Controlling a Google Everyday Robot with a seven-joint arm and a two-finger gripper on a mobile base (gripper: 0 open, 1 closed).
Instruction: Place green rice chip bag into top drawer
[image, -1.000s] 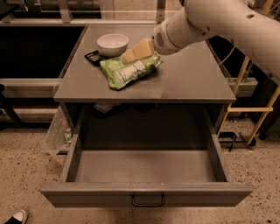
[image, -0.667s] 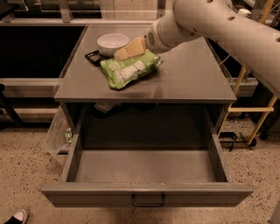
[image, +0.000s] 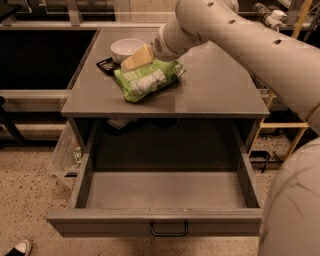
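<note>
The green rice chip bag (image: 147, 80) lies on the grey cabinet top (image: 210, 90), left of centre, its white label panel facing up. The gripper (image: 134, 60), with tan fingers, hangs from the white arm and sits just above the bag's far left edge, between the bag and the white bowl (image: 127, 49). The top drawer (image: 165, 192) is pulled out wide below the cabinet top; a whitish and dark object shows at its back left, and its dark wire handle (image: 169, 230) is at the front centre.
A small black flat object (image: 107, 64) lies left of the bag beside the bowl. A clear plastic bag (image: 65, 155) hangs at the cabinet's left side. A shoe tip (image: 17, 248) is at the bottom left on the speckled floor. The arm's body fills the right edge.
The arm has swung left and closer to the camera; the gripper moved left along the bag's far edge toward the bowl. The bag and drawer have not moved.
</note>
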